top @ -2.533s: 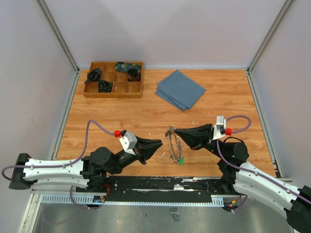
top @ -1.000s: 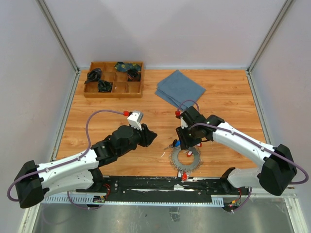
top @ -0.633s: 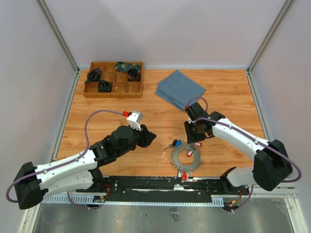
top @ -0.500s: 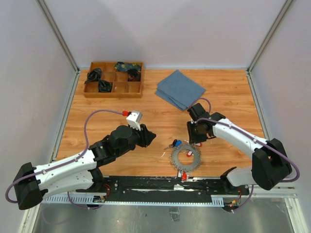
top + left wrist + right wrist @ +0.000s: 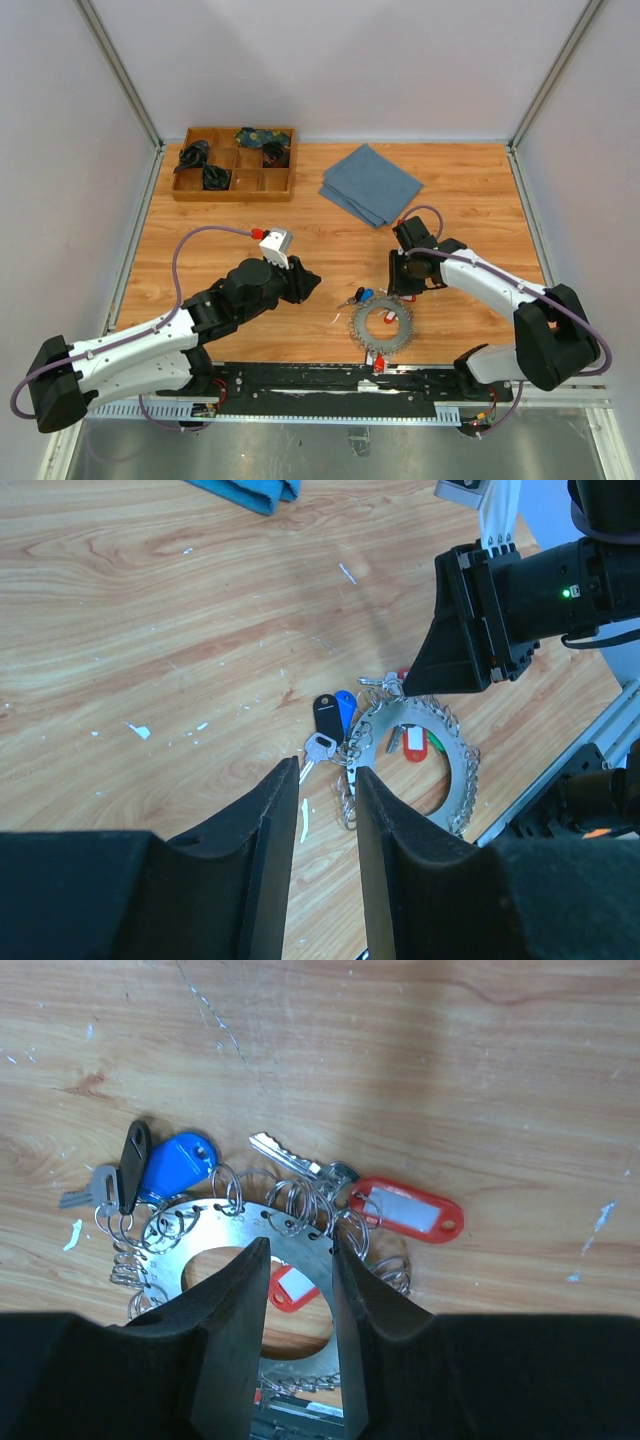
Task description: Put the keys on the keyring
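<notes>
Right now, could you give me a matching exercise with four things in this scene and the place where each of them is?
Things:
1. keyring
2. folded blue cloth
3. wooden tray
4. left claw

Places:
A. far left corner of the table
B. above the table, left of the keyring, holding nothing
C. flat on the table, close to the near edge, about the middle
D. far part of the table, about the middle

Pairs: 1-C, 2-D, 3-A, 4-B
</notes>
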{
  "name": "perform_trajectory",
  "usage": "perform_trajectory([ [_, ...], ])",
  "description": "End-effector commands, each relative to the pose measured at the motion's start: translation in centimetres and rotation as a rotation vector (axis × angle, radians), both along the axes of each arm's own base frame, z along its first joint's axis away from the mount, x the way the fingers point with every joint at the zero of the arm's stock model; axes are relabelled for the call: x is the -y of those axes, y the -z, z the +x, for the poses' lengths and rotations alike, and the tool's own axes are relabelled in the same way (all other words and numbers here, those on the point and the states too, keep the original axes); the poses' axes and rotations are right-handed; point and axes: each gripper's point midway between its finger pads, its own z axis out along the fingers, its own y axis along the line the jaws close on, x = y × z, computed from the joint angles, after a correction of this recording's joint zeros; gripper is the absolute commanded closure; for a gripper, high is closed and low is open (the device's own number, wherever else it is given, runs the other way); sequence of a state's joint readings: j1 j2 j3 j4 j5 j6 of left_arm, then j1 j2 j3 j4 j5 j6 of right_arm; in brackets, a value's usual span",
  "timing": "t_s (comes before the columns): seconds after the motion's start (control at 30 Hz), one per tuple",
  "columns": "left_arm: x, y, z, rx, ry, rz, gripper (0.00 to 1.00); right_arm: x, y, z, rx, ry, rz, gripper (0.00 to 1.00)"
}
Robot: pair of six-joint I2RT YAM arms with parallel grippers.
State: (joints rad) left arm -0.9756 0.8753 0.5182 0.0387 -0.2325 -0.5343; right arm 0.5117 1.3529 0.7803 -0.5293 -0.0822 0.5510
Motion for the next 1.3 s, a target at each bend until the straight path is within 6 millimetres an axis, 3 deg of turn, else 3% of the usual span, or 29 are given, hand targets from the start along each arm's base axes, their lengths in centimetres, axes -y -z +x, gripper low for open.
perform_trajectory([
  [0.0,0.2,-1.8,0.4,0.029,-0.002,-0.025,0.65,-0.9,-0.1,1.3,0.019,0.03,0.047,0.68],
  [0.37,0.2,-1.6,0.4,0.026,-0.001,-0.021,0.65,-0.6,1.0,1.7,-0.01,0.043,0.011,0.73],
  [0.93,0.1,-1.7,0.6,0.034,-0.008,-0.014,0.64,-1.8,1.4,2.4,-0.024,0.012,0.061,0.81],
  [1.13,0.1,-1.7,0.6,0.034,-0.008,-0.015,0.64,-1.5,0.5,2.7,0.006,0.012,0.051,0.71],
  [1.27,0.3,-1.6,0.6,0.031,-0.003,-0.011,0.64,-1.6,-0.4,3.0,0.026,0.004,0.055,0.73],
])
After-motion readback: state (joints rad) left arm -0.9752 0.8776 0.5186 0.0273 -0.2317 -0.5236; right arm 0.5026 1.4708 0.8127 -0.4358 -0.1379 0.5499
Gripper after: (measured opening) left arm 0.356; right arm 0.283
